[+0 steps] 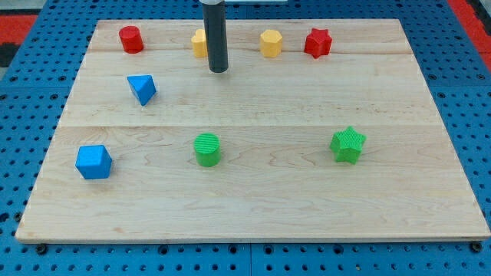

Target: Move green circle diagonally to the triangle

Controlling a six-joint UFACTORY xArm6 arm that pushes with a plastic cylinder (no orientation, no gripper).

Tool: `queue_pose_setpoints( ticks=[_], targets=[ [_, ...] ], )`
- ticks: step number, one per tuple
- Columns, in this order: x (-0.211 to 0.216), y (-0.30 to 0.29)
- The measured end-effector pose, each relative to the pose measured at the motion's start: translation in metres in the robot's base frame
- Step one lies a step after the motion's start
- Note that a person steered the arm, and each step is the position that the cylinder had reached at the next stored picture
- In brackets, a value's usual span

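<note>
The green circle block (207,149) stands on the wooden board, left of centre toward the view's bottom. The blue triangle (142,88) lies up and to the left of it. My tip (219,70) is near the view's top, well above the green circle and to the right of the triangle. It touches neither. The rod hides part of a yellow block (199,43) behind it.
A red cylinder (131,38) is at the top left. A yellow hexagon (271,43) and a red star (317,43) are at the top right. A blue cube (93,162) is at the bottom left and a green star (348,145) at the right. The board's bottom edge (253,239) borders blue pegboard.
</note>
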State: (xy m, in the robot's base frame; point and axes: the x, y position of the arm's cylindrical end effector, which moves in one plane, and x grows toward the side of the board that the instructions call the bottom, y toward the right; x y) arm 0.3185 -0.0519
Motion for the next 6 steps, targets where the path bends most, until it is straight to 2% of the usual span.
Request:
queue_pose_setpoints(
  ticks=[1, 2, 3, 5, 6],
  targets=[
    [0.018, 0.0],
    [0.074, 0.015],
    [0.144, 0.057],
    [0.223, 0.078],
    [0.166, -0.011]
  ],
)
